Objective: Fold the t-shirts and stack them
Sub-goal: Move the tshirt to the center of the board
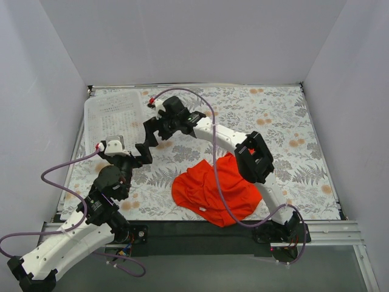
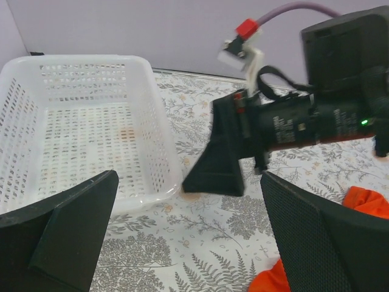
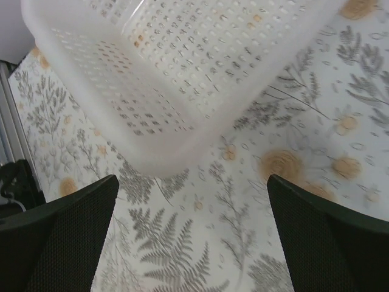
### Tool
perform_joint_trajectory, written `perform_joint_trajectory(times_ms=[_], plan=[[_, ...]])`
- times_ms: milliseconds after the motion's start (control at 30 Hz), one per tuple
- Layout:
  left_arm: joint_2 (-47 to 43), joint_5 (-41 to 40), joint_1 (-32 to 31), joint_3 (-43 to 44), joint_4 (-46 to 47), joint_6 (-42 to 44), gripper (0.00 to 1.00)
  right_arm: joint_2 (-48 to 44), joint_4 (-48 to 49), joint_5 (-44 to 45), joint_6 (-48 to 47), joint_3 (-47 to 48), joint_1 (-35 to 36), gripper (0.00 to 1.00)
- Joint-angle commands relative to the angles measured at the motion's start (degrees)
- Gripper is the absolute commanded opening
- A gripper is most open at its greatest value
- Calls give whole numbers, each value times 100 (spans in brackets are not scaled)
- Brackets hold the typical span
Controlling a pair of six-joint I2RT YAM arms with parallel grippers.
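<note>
One bright orange-red t-shirt (image 1: 213,190) lies crumpled on the leaf-patterned cloth, near the front middle. Its edges show at the right of the left wrist view (image 2: 366,202). Both grippers hang over bare cloth left of the shirt and close to each other. My left gripper (image 1: 141,155) (image 2: 188,210) is open with nothing between its fingers. My right gripper (image 1: 155,131) (image 3: 191,182) is open too, just in front of the basket corner and holding nothing. One of its black fingers (image 2: 216,161) shows in the left wrist view, right ahead of the left gripper.
A white perforated basket (image 1: 115,100) (image 2: 155,121) (image 3: 182,91) stands at the back left. The right arm's elbow (image 1: 254,157) and purple cable pass over the shirt. White walls close in three sides of the table.
</note>
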Motion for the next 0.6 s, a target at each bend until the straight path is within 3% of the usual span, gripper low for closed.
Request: perform_joint_trajectory(times_ms=[0, 200, 233, 333, 367, 400, 500, 567], plan=[[9, 83, 59, -7, 198, -211, 98, -1099, 413, -879, -1215, -468, -569, 98], [984, 803, 296, 624, -118, -887, 98, -2539, 369, -1195, -2849, -2093, -1254, 98], [1567, 944, 418, 956, -405, -1045, 98, -2742, 351, -1275, -2999, -2330, -1369, 98], [2736, 2259, 1392, 1538, -942, -1695, 94, -3664, 342, -1556, -3422, -3437, -2000, 97], [3047, 3203, 1978, 1931, -1031, -1810, 90, -4136, 334, -1557, -3519, -3692, -2116, 97], [3302, 3595, 2184, 2092, -1102, -2038, 85, -4359, 334, -1566, -3650, -4199, -2247, 97], [4260, 5475, 2432, 2707, -1085, -2092, 68, -5255, 229, -1706, -4036, -4905, -2775, 98], [4892, 6346, 2345, 3023, -1050, -2163, 63, -5764, -191, -1986, -4527, -5355, -3179, 98]])
